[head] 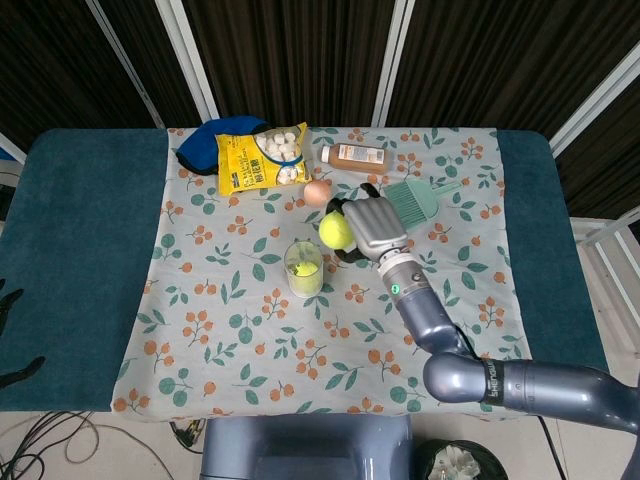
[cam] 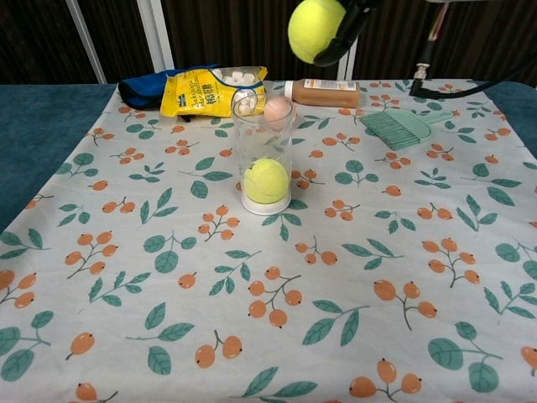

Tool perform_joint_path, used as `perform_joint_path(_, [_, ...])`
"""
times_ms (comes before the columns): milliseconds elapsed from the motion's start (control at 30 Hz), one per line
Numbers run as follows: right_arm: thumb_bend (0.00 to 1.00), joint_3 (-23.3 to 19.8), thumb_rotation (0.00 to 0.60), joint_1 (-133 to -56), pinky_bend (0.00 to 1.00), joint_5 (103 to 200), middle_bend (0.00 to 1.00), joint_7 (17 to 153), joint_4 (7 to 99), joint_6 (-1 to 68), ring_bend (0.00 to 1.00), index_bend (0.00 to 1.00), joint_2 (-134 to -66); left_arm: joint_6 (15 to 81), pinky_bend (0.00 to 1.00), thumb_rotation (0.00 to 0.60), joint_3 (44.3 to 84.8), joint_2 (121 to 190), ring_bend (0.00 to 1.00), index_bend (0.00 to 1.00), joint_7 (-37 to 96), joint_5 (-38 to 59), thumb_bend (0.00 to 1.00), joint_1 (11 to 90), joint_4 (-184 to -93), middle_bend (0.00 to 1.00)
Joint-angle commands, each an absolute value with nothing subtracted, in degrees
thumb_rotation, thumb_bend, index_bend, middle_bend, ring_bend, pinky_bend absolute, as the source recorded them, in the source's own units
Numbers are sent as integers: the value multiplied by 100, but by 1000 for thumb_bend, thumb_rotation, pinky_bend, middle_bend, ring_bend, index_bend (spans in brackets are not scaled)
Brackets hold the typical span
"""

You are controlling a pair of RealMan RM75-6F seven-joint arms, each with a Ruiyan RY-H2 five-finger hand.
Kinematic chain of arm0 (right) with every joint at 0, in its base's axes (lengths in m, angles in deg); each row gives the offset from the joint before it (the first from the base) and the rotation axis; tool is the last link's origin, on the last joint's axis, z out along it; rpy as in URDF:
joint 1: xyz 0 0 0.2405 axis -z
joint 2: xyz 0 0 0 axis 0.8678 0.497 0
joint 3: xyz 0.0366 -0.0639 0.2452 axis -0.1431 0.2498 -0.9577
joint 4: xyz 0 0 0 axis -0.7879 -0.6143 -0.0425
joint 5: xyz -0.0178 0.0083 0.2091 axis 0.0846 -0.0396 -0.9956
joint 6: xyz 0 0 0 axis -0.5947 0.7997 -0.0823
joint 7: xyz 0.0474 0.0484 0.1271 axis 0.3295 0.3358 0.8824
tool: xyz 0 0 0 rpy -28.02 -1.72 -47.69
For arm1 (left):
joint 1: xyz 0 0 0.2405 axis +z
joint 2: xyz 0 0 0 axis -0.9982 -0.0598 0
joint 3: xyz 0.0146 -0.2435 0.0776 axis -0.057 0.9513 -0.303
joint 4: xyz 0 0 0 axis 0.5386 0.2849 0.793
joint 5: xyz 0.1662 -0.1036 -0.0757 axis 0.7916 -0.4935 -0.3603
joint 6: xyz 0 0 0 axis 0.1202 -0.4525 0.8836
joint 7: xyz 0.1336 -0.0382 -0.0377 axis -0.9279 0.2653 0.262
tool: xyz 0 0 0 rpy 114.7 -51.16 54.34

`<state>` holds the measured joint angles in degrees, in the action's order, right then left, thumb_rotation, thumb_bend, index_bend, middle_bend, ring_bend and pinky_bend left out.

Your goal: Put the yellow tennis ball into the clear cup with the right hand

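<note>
My right hand [head: 371,229] holds a yellow tennis ball [head: 335,232] in the air, just right of and above the clear cup [head: 303,268]. In the chest view the ball [cam: 316,28] hangs high near the top edge with dark fingers [cam: 346,25] around its right side, up and right of the cup [cam: 264,164]. The cup stands upright mid-table with another yellow tennis ball [cam: 266,180] at its bottom. Only dark fingertips of my left hand [head: 14,335] show at the left edge of the head view, over the teal cloth.
Behind the cup lie an onion [head: 317,192], a yellow snack bag [head: 260,157] on a blue cloth [head: 203,141], a brown bottle [head: 354,156] on its side and a green dustpan brush [head: 414,197]. The floral tablecloth [head: 250,340] covers the middle of the table.
</note>
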<state>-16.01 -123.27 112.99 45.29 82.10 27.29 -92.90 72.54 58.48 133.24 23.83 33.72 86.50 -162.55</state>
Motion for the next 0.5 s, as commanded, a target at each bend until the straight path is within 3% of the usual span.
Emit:
perform_joint_path(33, [342, -1584, 600, -12538, 113, 11214, 425, 4462, 8151, 2869, 449, 499, -9568, 7215, 57, 600, 5853, 13317, 4, 144, 2401, 3343, 0, 8637, -16246, 0])
perform_joint_path(300, [341, -1497, 600, -12868, 112, 11074, 422, 4426, 7882, 2977, 425, 499, -10061, 7208, 57, 600, 5876, 13293, 4, 142, 2499, 3313, 0, 8632, -16223, 0])
perform_joint_path(500, [342, -1411, 600, -12939, 94, 11067, 368, 4478, 7783, 2949, 351, 454, -10198, 7229, 58, 600, 5896, 13271, 4, 138, 2582, 3302, 0, 8639, -16207, 0])
